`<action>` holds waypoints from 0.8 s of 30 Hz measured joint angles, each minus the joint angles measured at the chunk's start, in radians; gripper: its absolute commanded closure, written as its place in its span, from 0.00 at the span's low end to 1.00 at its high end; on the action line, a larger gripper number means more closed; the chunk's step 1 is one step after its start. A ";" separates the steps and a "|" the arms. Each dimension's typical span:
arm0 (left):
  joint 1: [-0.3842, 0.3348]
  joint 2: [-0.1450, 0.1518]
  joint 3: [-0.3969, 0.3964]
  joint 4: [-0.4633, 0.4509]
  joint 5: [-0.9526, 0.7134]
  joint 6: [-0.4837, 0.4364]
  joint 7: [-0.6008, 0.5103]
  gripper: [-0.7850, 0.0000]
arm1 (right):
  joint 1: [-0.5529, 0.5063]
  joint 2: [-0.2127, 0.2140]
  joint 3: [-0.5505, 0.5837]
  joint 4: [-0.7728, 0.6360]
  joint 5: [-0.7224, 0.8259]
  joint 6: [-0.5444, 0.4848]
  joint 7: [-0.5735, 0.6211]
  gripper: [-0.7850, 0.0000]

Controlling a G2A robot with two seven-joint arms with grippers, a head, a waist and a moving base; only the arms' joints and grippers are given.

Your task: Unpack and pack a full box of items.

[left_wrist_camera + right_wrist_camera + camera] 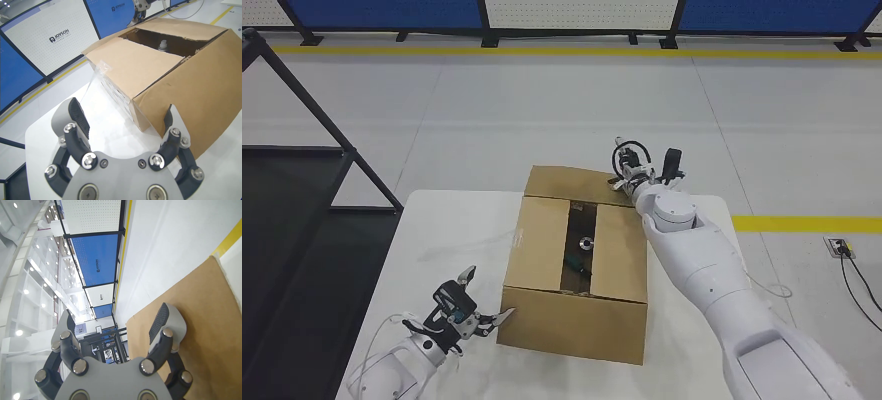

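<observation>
A brown cardboard box stands in the middle of the white table, its two long top flaps almost flat with a gap between them. Through the gap a bottle with a grey cap and dark items show. My left gripper is open near the box's front left corner, nothing between its fingers. My right gripper is open at the box's far right edge, one finger lying against a cardboard flap.
A loose strip of clear tape hangs off the box's labelled side. The white table has free room left of the box. A black metal frame stands beyond the table's left side.
</observation>
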State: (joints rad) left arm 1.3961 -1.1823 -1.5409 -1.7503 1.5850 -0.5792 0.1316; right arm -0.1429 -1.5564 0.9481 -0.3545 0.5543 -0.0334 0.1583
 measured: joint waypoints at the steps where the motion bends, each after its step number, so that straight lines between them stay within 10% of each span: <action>1: 0.002 0.001 -0.003 -0.005 -0.005 -0.004 0.004 0.00 | -0.003 0.004 0.009 -0.002 0.005 -0.011 0.020 0.00; 24: 0.053 0.013 -0.133 -0.072 -0.287 0.049 0.022 0.00 | -0.237 0.176 0.162 -0.464 -0.222 -0.071 0.817 0.00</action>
State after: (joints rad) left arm 1.4492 -1.1688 -1.6743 -1.8222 1.2975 -0.5306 0.1538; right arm -0.3802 -1.3809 1.1098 -0.8186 0.3327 -0.1043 0.9750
